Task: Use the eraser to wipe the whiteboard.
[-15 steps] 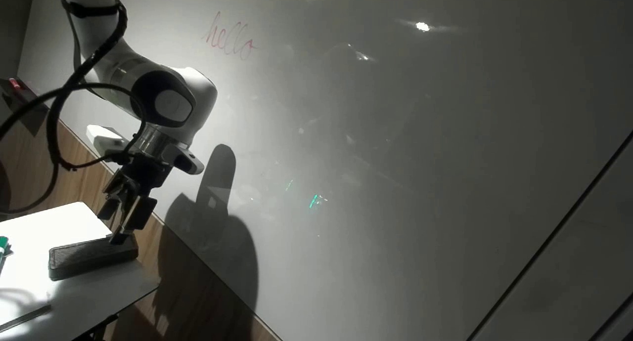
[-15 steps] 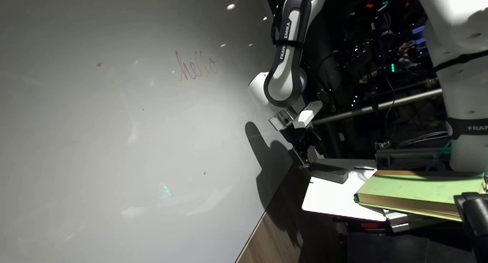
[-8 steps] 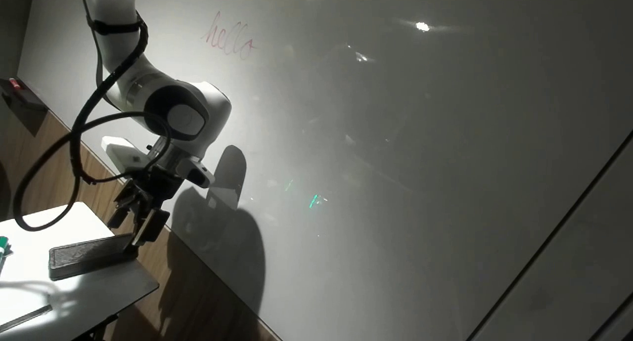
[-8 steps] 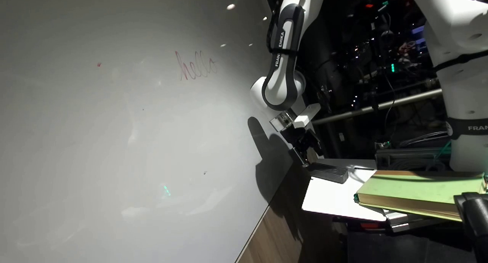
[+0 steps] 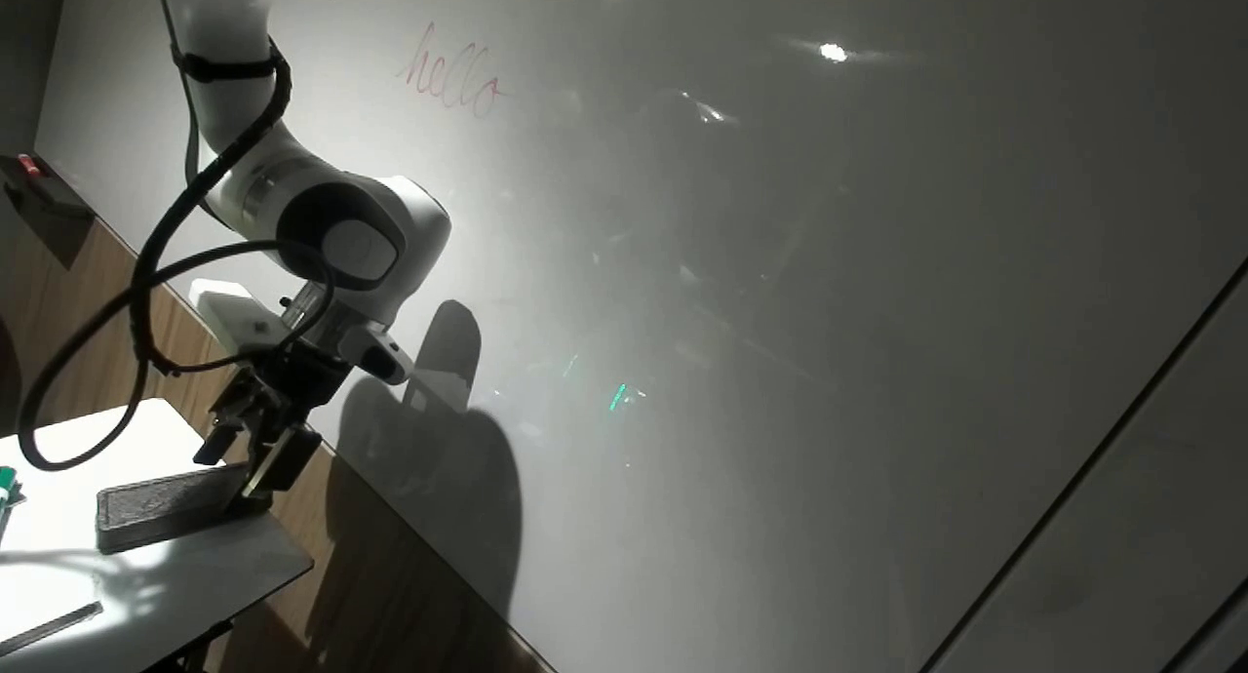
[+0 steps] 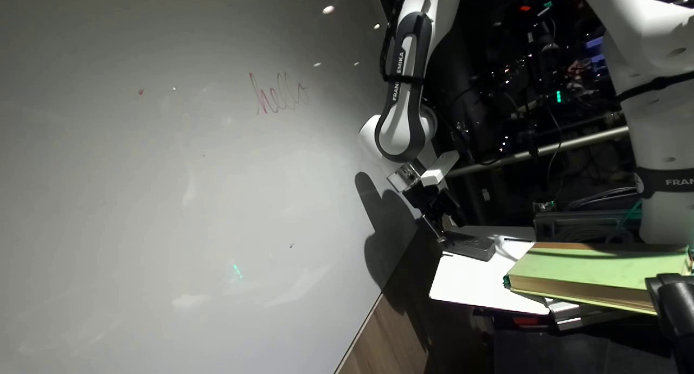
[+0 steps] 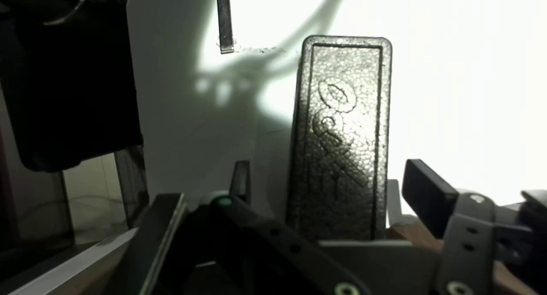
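The eraser [image 7: 344,115], a dark grey oblong block with embossed marks, lies flat on the small white table. It shows in both exterior views [image 5: 175,507] [image 6: 469,246]. My gripper [image 7: 331,184] is open, with one finger on each side of the eraser's near end and gaps on both sides. In the exterior views the gripper [image 5: 237,466] [image 6: 449,230] is at the eraser's end nearest the board. I cannot tell how far the fingertips reach down beside it. The whiteboard [image 5: 731,312] [image 6: 190,200] carries a red "hello" [image 5: 453,76] [image 6: 278,96] high up.
The white table [image 5: 214,575] [image 6: 471,284] stands close to the board's lower edge. It also bears a dark strip [image 5: 49,629], a green-capped marker [image 5: 6,483] and a thick green book [image 6: 591,263]. A loose black cable [image 5: 146,283] hangs round the arm. A ledge [image 5: 49,190] holds a red marker.
The arm has come down towards the eraser. In an exterior view it shifted right, then slightly back left. The gripper stays open; the eraser has not moved.
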{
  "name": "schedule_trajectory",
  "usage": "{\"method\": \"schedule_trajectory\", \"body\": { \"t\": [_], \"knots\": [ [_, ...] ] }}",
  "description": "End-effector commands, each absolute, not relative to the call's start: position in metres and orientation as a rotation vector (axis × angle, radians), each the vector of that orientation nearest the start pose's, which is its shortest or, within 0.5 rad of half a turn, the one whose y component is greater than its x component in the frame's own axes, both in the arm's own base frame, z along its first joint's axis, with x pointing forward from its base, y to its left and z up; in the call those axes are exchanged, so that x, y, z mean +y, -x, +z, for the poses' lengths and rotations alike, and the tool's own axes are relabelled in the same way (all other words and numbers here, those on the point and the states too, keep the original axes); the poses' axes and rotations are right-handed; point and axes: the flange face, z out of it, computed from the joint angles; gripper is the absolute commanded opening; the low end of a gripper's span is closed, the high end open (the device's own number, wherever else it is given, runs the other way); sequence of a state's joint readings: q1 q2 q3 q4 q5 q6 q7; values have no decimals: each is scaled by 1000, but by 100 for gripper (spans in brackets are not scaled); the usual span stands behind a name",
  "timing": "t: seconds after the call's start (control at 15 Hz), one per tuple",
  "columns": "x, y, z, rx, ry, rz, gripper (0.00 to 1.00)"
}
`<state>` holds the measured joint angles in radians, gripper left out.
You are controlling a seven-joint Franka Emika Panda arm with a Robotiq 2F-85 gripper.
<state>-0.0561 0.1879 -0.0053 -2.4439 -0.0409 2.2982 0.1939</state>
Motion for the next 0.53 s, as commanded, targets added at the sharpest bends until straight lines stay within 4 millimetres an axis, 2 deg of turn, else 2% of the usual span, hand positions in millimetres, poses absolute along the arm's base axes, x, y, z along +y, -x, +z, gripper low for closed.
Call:
{"method": "schedule_trajectory", "body": {
  "t": [0.0, 0.27, 0.47],
  "knots": [
    [-35, -446, 200, 351, 3116, 537, 58],
    [-42, -443, 197, 371, 3111, 546, 30],
    [-38, -443, 210, 368, 3114, 527, 29]
  ]
}}
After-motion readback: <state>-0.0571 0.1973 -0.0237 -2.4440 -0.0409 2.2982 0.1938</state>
